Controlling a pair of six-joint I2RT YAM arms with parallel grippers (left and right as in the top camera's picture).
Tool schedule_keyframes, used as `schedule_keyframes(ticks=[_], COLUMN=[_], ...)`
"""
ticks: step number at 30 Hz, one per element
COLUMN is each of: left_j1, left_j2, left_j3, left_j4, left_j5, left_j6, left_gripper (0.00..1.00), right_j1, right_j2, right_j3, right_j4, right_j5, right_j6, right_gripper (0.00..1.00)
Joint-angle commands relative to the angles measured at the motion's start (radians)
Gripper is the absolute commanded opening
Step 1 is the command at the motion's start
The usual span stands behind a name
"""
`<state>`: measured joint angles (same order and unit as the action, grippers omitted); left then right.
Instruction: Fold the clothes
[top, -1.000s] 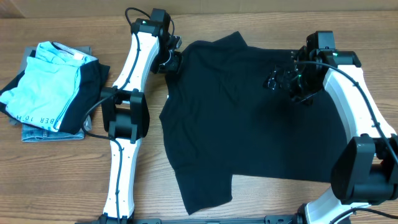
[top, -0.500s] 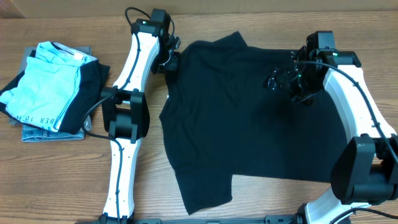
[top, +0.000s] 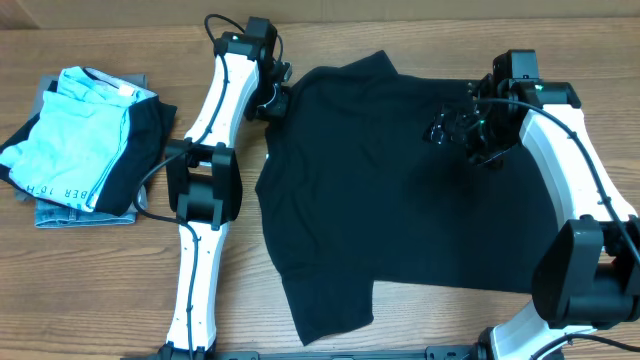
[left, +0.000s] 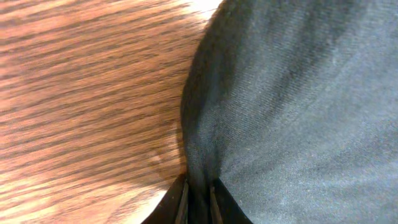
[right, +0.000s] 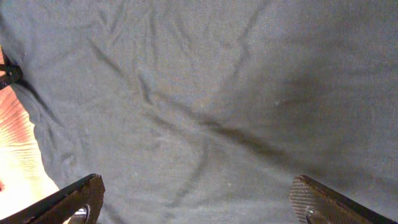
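Bare table (top: 150, 260) lies open between folded pile (top: 85, 135) and black T-shirt (top: 400, 200), save the left arm (top: 205, 190).

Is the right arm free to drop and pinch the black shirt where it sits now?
Probably yes. The right gripper hangs open over the black shirt, with only lightly wrinkled fabric under it and nothing in between.

We find the T-shirt (top: 400, 190) spread flat on the table (top: 100, 290), from centre to right. The folded stack (top: 80, 140) lies well apart, at the left edge. The left gripper (top: 275, 100) sits at the shirt's far left edge (fabric between its fingers). The right gripper (top: 455, 130) is over its far right part.
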<state>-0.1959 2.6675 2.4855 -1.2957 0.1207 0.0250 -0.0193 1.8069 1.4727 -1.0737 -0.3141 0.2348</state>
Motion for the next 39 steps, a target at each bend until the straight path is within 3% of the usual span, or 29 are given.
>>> schedule_keyframes(ticks=[1,13,22,24,25,26,30,34,39], left_j1=[0.023,0.116,0.233,0.254,0.26,0.263,0.26,0.241,0.227], left_j2=[0.031,0.031,0.031,0.031,0.031,0.031,0.027,-0.006,-0.082], left_j3=[0.003,0.003,0.016,0.039,0.053,0.069,0.192,0.336,0.518], left_j4=[-0.001,0.066,0.072,0.064,0.06,0.055,0.011,-0.059,-0.288], left_j5=[-0.124,-0.235,-0.234,-0.218,-0.199,-0.177,-0.094,-0.053,-0.051], left_j6=[0.006,0.043,0.071,0.051,0.048,0.043,-0.004,-0.105,-0.264], left_gripper=[0.13,0.14,0.18,0.25,0.38,0.58,0.84,0.9,0.89], right_j1=[-0.002,-0.002,-0.002,-0.002,-0.002,-0.002,-0.002,-0.002,-0.002], right_j2=[-0.01,-0.01,-0.01,-0.01,-0.01,-0.01,-0.01,-0.01,-0.01], right_j3=[0.014,0.014,0.014,0.014,0.014,0.014,0.014,0.014,0.014], right_j4=[0.003,0.003,0.003,0.003,0.003,0.003,0.003,0.003,0.003], right_j5=[0.0,0.0,0.0,0.0,0.0,0.0,0.0,0.0,0.0], right_j6=[-0.007,-0.007,-0.007,-0.007,-0.007,-0.007,-0.007,-0.007,-0.007], right_gripper=[1.0,1.0,1.0,1.0,1.0,1.0,1.0,1.0,1.0])
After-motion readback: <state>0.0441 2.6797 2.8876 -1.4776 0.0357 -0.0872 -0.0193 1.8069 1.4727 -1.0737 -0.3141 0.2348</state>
